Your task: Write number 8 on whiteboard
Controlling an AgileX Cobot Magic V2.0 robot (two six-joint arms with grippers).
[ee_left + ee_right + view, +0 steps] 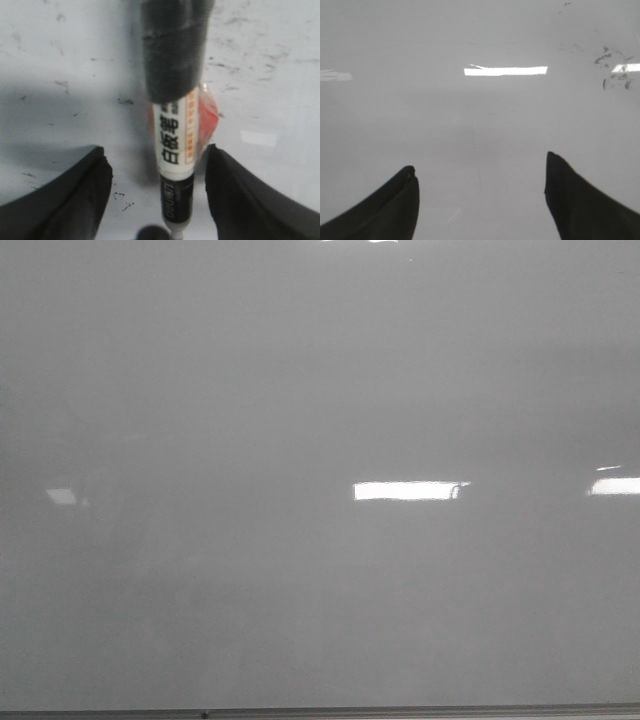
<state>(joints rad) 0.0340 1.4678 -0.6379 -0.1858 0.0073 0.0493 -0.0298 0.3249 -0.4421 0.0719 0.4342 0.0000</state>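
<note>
The left tool (157,175) is partly open around a marker (175,150) above the whiteboard (300,390); the right tool (480,185) is open and holds nothing.

Left claw (157,192) fingers partly spread; right claw (480,197) agape

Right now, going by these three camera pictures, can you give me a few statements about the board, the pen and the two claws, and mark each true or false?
1. A marker lies between the left gripper fingers. True; whether they clamp it cannot be told.
2. The right gripper holds an eraser. False: its fingers are spread with only bare board between them.
3. In the front view the whiteboard shows a finished 8. False: no figure is visible there, only light reflections.
4. The marker's printed label is white with black characters. True.
5. Faint dark smudges mark the board in the right wrist view. True.
</note>
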